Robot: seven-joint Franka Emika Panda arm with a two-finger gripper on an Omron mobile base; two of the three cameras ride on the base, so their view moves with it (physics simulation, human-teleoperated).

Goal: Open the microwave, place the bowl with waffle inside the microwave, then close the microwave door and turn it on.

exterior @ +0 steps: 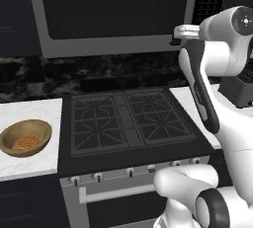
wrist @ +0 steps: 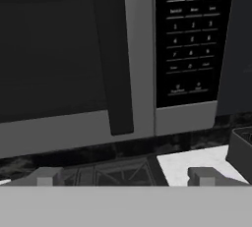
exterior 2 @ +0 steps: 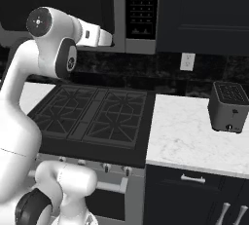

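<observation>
I see the microwave hanging on the wall above the stove. It is a big grey steel box. The microwave door is shut. It is dark glass in a grey frame, with a dark handle running up and down at its right edge. Right of the handle is the black button panel. It has small white words and rows of number keys, but the writing is too blurry for me to read.

The bowl sits on the white counter to the left of the stove, well apart from the microwave. It is round, shallow and light-brown wood. The waffle lies inside it, small, round and orange-brown with a grid of squares.

The claw is up high in front of the microwave, near the door handle and not touching it. Its two fingers stand wide apart and hold nothing.

On the white counter to the right of the stove stands a small dark toaster. A white wall socket is on the dark wall behind it.
</observation>
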